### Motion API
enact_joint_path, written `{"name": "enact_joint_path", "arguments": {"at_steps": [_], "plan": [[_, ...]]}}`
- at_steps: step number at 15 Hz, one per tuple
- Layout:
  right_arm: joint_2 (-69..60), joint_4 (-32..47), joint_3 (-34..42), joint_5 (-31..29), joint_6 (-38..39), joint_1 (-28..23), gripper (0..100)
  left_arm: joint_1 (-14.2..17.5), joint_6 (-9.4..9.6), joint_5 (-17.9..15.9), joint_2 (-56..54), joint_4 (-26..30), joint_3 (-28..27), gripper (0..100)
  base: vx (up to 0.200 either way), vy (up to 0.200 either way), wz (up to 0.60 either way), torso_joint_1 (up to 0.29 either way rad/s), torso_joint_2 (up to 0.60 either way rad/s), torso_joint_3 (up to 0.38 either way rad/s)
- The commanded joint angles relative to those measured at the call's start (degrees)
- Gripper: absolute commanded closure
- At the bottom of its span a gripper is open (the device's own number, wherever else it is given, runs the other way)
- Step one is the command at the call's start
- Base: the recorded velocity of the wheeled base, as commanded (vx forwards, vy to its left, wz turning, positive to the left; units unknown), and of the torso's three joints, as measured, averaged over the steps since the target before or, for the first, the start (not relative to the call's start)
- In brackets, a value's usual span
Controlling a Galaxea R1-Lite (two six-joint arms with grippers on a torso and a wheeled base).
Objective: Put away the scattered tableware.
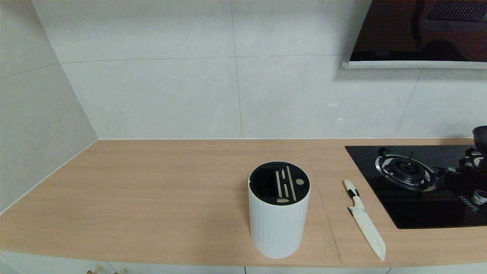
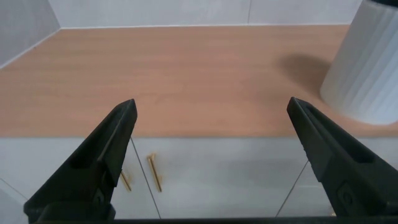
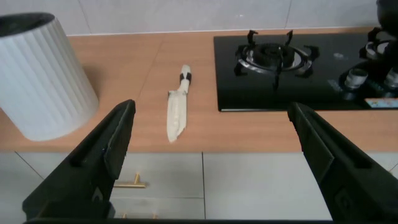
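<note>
A white ribbed knife holder (image 1: 279,213) with a black slotted top stands near the front edge of the wooden counter (image 1: 159,190). A cream-coloured knife (image 1: 364,219) lies flat to its right, handle toward the wall and blade tip toward the front edge. In the right wrist view the knife (image 3: 178,111) lies ahead of my right gripper (image 3: 211,134), which is open and held off the counter's front edge; the holder (image 3: 40,74) stands beside it. My left gripper (image 2: 211,134) is open too, in front of the cabinet, with the holder (image 2: 367,62) off to one side.
A black gas hob (image 1: 422,182) with burners fills the counter's right part, and a dark pot (image 1: 480,137) shows at its far edge. A range hood (image 1: 418,34) hangs above. Tiled walls close the back and left. Cabinet fronts with gold handles (image 2: 152,174) lie below.
</note>
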State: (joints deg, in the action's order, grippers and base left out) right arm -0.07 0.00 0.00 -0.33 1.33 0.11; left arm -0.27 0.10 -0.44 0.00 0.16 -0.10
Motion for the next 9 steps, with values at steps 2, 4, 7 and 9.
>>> {"name": "enact_joint_path", "arguments": {"at_steps": [2,4,7,9], "plan": [[0.1,0.0,0.0,0.0,0.0,0.1,0,0.0,-0.01,0.0,0.0,0.0,0.0,0,0.0,0.0,0.0,0.19,-0.39,-0.212],[0.1,0.0,-0.1,0.0,0.0,0.1,0,0.0,-0.01,0.0,0.0,0.0,0.0,0,0.0,0.0,0.0,0.063,-0.12,-0.063],[0.1,0.0,0.0,0.0,-0.2,0.1,0,-0.1,-0.01,0.0,0.0,0.0,0.0,0,0.0,0.0,0.0,0.0,0.0,0.0],[0.1,0.0,0.0,0.1,-0.2,0.1,0,0.0,-0.01,0.0,0.0,0.0,0.0,0,0.0,0.0,0.0,0.0,0.0,0.0]]}}
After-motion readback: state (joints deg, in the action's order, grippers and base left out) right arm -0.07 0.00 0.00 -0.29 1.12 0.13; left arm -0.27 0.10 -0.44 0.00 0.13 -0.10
